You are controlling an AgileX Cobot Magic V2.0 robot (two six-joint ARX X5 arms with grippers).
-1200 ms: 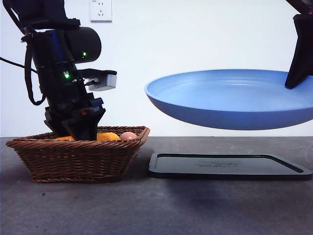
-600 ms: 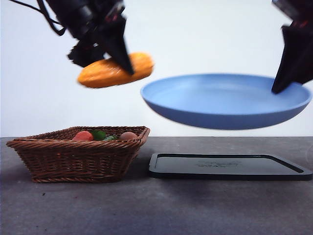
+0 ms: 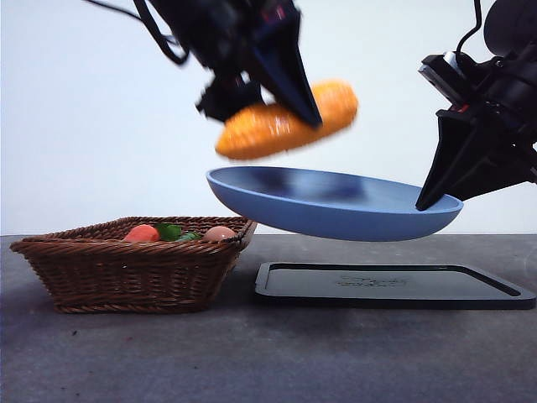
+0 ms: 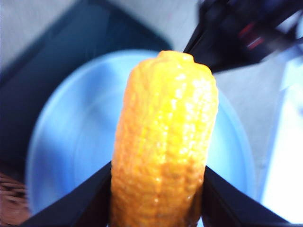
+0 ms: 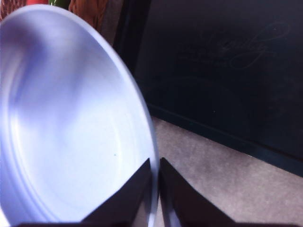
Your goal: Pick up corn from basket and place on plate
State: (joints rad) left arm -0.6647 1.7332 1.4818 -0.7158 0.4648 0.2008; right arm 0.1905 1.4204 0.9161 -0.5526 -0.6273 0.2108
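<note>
The corn [image 3: 285, 120] is being gripped across its middle by the left gripper [image 3: 289, 101] and is being held in the air just above the plate [image 3: 327, 206], clear of its surface. The plate itself is being pinched at its rim by the closed right gripper [image 3: 430, 200] and is being carried above the black tray [image 3: 390, 285], tilted slightly, beside the basket [image 3: 134, 264].

A release from this height is likely to be followed by rolling, since the cob is rounded and the plate is sloping. The thin rim hold is also being judged weak: the plate could be tipped or twisted loose by the landing weight.
</note>
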